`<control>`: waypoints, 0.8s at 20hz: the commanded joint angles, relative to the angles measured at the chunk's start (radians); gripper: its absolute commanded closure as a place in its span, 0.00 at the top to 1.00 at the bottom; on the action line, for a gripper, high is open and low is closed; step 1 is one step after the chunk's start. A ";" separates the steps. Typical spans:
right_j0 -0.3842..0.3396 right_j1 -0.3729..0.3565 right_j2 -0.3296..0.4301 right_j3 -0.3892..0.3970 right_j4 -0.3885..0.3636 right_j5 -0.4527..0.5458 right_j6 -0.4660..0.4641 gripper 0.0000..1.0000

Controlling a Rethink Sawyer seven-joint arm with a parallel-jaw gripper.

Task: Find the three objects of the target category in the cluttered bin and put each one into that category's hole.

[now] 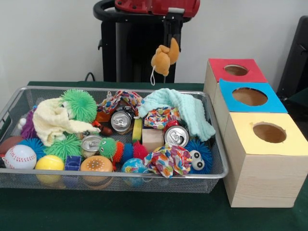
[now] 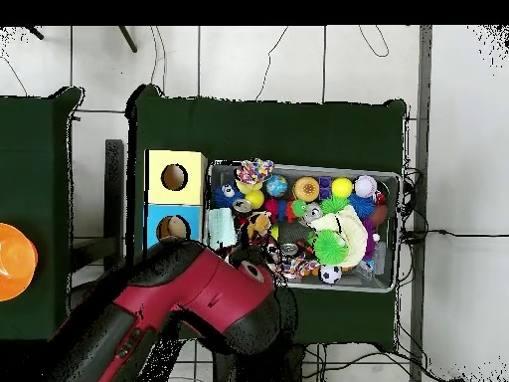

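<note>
While we carry the orange plush toy (image 1: 164,57) clamped in the jaws above the wire mesh bin (image 1: 211,176) | step: transport | next: align over the red-topped box hole (image 1: 236,70).

No text or labels seem readable anywhere.

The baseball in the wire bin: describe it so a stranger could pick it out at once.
Start at the wire bin on the green table and go to its front corner farthest from the three boxes. The baseball lies there, beside a yellow ball. It alone is white with red stitching; its neighbours are plain or spiky.
</note>
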 commanded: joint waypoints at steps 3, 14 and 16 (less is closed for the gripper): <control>0.048 0.065 0.022 -0.010 0.007 -0.129 0.455 0.00; 0.136 0.088 -0.012 0.003 0.036 -0.121 0.581 0.00; 0.157 0.097 -0.017 0.002 0.042 -0.113 0.611 0.00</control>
